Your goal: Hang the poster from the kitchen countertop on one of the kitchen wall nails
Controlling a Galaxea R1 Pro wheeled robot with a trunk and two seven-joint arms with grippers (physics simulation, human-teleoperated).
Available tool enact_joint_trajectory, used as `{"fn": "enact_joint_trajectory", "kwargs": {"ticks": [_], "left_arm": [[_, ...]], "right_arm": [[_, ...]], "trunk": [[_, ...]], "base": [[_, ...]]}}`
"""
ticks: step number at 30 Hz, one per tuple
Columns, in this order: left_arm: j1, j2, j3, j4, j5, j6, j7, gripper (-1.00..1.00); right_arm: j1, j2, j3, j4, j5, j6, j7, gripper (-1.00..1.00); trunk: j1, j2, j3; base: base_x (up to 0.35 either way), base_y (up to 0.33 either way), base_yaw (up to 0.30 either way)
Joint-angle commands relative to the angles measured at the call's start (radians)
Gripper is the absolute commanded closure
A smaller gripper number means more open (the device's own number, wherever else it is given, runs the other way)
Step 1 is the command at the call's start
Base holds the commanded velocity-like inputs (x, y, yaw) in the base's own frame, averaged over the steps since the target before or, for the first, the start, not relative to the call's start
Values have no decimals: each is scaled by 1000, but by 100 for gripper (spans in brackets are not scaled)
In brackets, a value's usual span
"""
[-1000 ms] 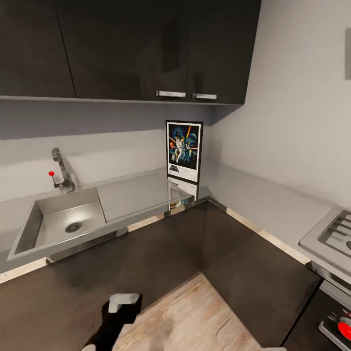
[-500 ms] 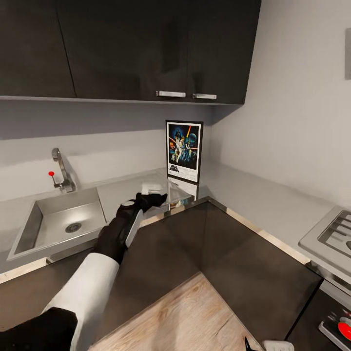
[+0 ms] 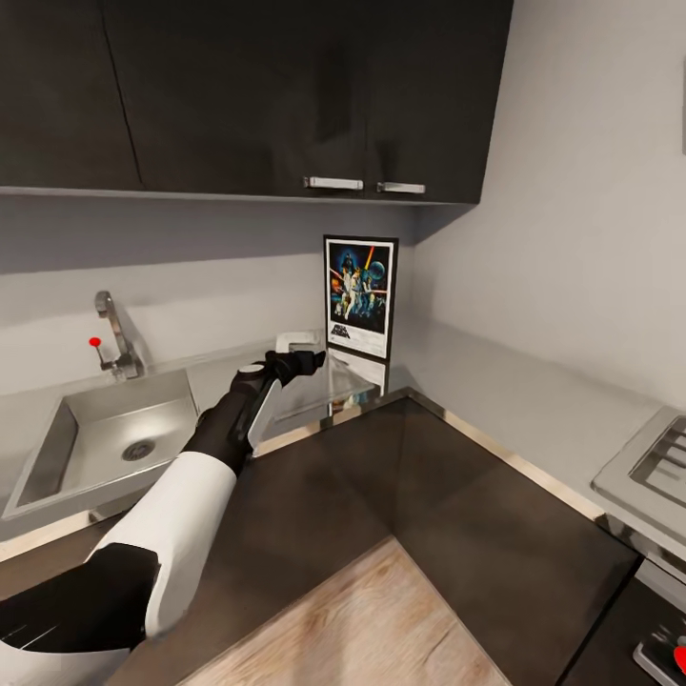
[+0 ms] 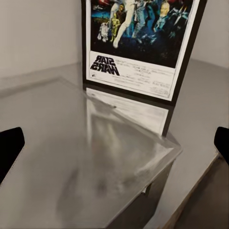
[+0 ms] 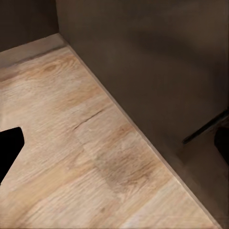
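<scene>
Compared with half a second earlier, the left arm has reached further over the pale grey glossy surface (image 3: pixel 534 400), bringing the left gripper (image 3: pixel 303 356) near the black-framed upright Star Wars poster (image 3: pixel 360 295), short of touching it. Its jaws stand wide apart and empty, fingertips (image 4: pixel 10 145) at the edges of the left wrist view. One poster stands upright on the surface in the corner, apparently against the wall, not yet grasped; pickup, carry and hanging all remain. No wall nail is discernible. One steel sink (image 3: pixel 114 433) and one tap (image 3: pixel 112 333) lie alongside. Facing the wooden floor (image 5: pixel 71 157), the right gripper (image 5: pixel 114 143) also appears open and empty.
</scene>
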Motion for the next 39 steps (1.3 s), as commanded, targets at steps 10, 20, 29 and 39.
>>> {"fn": "enact_joint_trajectory", "kwargs": {"ticks": [10, 20, 29, 39], "left_arm": [[-1, 0, 1, -3, 7, 6, -1, -100], [-1, 0, 0, -4, 7, 7, -2, -100], [-1, 0, -1, -6, 6, 9, -1, -100], [-1, 0, -81, -6, 4, 10, 1, -100]], "right_arm": [[0, 0, 8, 7, 2, -2, -5, -100], [0, 0, 9, 9, 2, -1, -5, -100], [0, 0, 14, 13, 3, 1, -5, -100], [0, 0, 110, 18, 3, 2, -6, -100]], "trunk": [[0, 0, -1], [0, 0, -1], [0, 0, -1], [0, 0, -1]], "base": [[327, 0, 0], [296, -88, 0], [134, -107, 0], [29, -28, 0]]}}
